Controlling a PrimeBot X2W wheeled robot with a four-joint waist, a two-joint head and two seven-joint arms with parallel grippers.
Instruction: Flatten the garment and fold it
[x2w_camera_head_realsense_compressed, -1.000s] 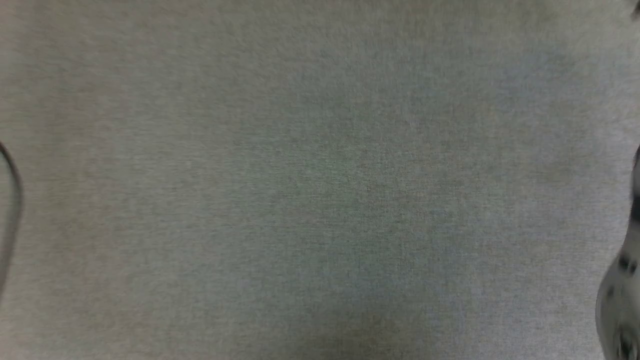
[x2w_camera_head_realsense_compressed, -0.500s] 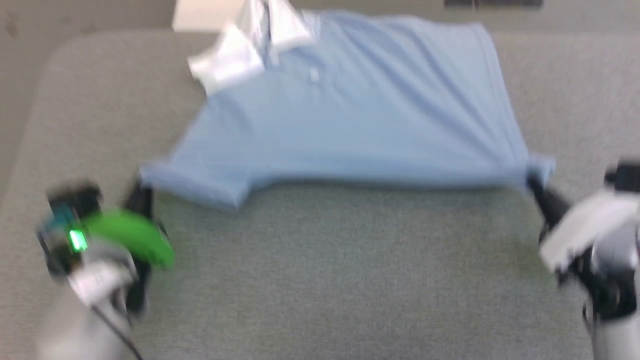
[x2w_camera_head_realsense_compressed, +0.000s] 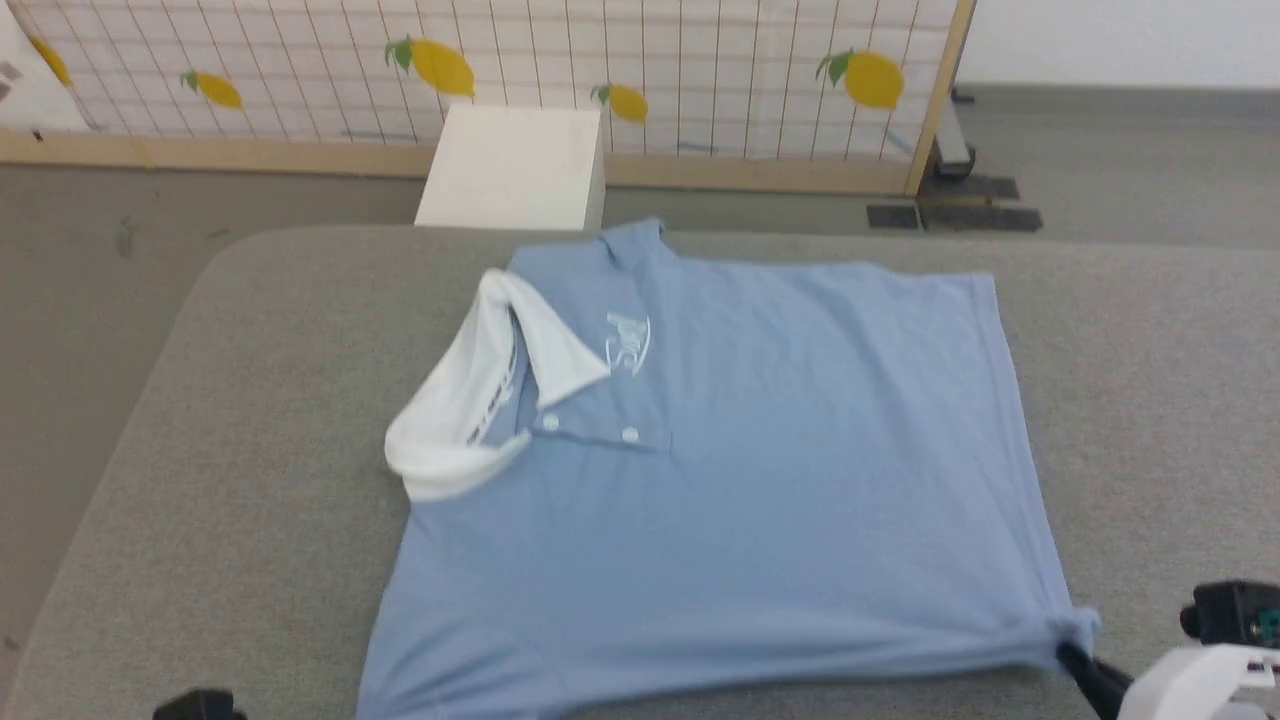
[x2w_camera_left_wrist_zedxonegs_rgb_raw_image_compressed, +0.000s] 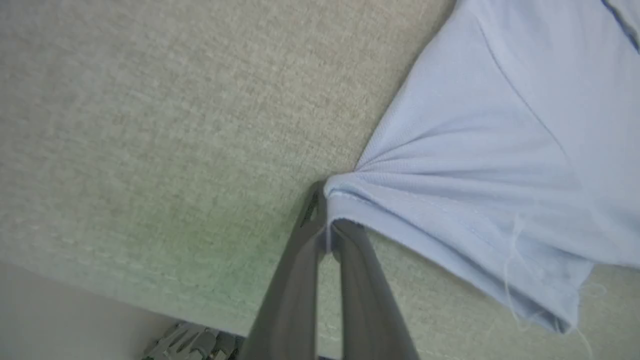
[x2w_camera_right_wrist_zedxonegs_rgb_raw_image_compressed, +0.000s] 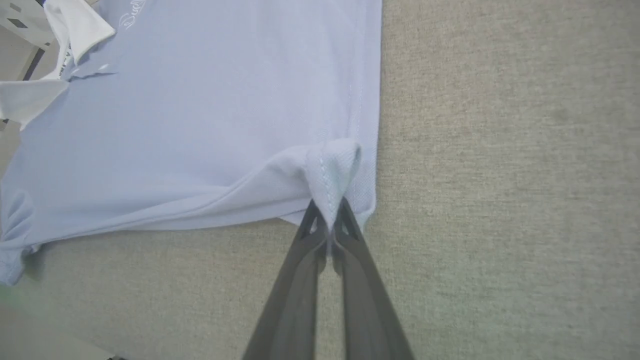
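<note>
Grey felt-like cloth covers the broad round-cornered table. Behind it stand a wood-framed grid screen printed with lemons and a white box. A second ago the head view held only this grey cover and parts of the arms at its edges, and half a second ago it was a blur. That shift is the camera's view shifting, but the arms and shirt moving too.

Across the middle of the table lies the light blue short-sleeved polo shirt, front up, with its white collar toward the robot's left and its hem toward the right. Half a second ago its near edge was strung taut between the two arms. Now the body is spread nearly smooth, with a few tension creases running to the held corners.

The right gripper is clenched on the near hem corner, a peak of cloth pinched between its dark fingers. The left gripper is likewise clamped on a stitched edge, probably the near sleeve's cuff, though the wrist view is too close to be sure.

The white script logo and small white buttons face up. Flattening looks nearly done; the collar is flipped open, and folding has not begun.
</note>
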